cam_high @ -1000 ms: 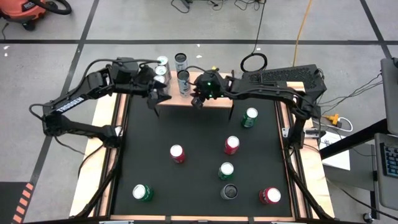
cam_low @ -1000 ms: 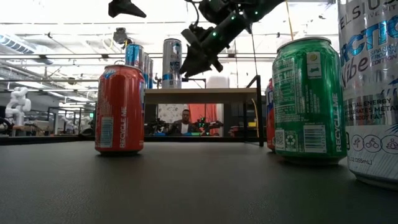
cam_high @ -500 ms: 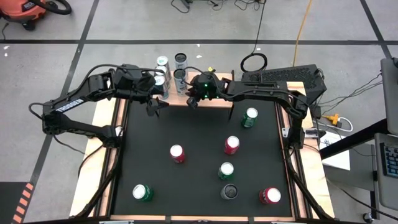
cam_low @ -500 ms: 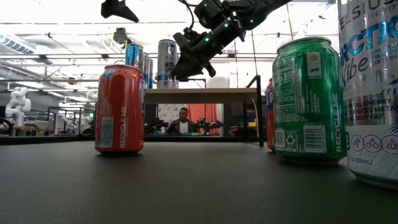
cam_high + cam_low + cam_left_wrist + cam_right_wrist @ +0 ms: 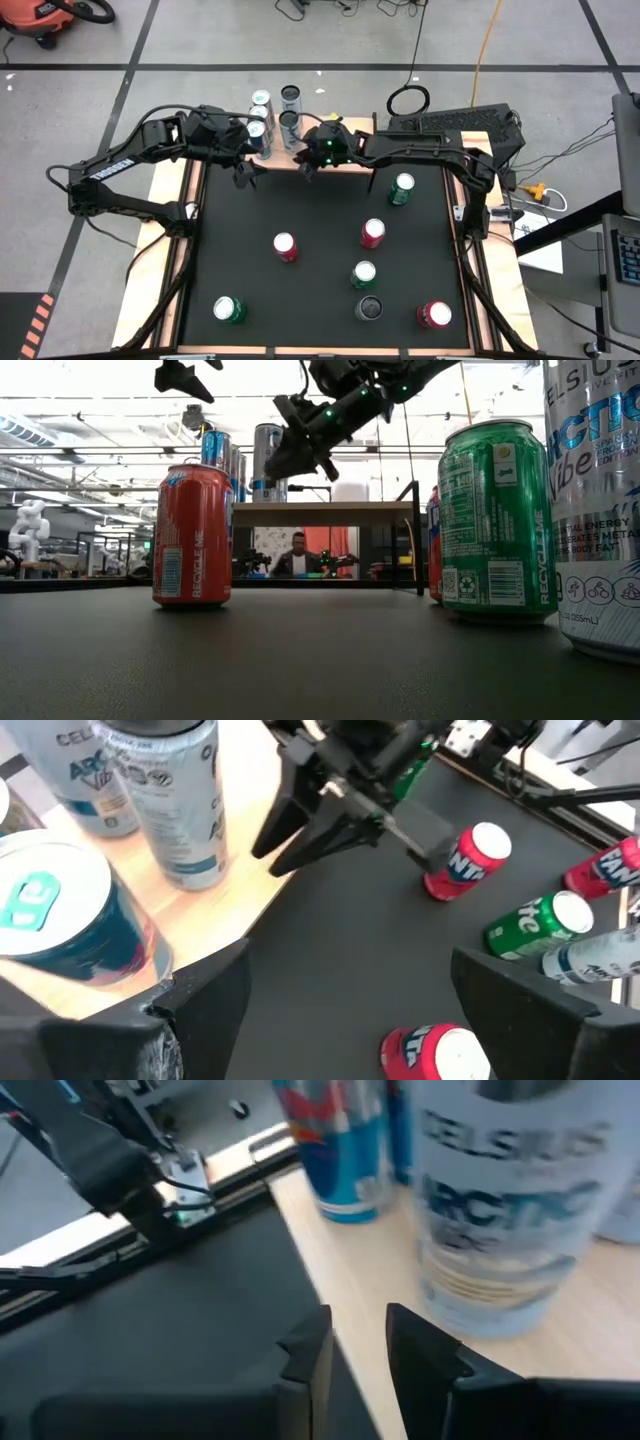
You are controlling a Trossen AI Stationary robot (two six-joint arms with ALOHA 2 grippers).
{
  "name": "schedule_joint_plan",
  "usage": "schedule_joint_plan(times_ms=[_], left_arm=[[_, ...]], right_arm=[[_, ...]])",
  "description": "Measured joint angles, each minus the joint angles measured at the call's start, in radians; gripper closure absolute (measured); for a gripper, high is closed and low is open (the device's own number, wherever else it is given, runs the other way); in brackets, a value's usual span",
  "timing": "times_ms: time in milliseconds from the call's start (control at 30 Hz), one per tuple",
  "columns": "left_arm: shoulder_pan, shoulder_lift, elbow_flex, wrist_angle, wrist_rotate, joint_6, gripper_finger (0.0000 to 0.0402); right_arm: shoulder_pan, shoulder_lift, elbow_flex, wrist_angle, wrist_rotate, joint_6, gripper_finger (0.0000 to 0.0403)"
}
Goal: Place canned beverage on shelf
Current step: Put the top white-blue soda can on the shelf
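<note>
Shelf (image 5: 300,155): pale wood board, smooth and matte, on thin black metal legs, at the table's far edge; long axis running left to right. Seen level in the low view as a thin flat slab (image 5: 320,508).

Cans on shelf (image 5: 290,122): five smooth metal cylinders, upright, long axes vertical, clustered at the left end. Two silver-white (image 5: 175,800), three blue with red print (image 5: 335,1150). Nearest silver can (image 5: 515,1210) just beyond the right fingers, not touched.

Right gripper (image 5: 309,170): dark, angular, above the shelf's front edge, fingers nearly together with a narrow gap, holding nothing (image 5: 355,1350).

Left gripper (image 5: 243,172): dark, over the table's left far corner beside the shelf's left end, fingers spread wide and empty (image 5: 340,1010).

Table (image 5: 250,280): flat matte black top in a wood frame. Loose cans standing upright on it: three red (image 5: 285,246), three green (image 5: 402,188), one dark, perhaps grey (image 5: 368,308).
</note>
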Motion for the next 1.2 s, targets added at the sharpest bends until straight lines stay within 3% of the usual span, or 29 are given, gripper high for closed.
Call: schedule_joint_plan(times_ms=[300,1200], left_arm=[[0.000,0.000,0.000,-0.001,-0.005,-0.002,0.0059],[0.000,0.000,0.000,0.002,-0.024,-0.050,0.0059]], right_arm=[[0.016,0.050,0.000,0.119,0.005,0.000,0.0398],[-0.029,0.090,0.000,0.260,0.080,-0.094,0.0403]])
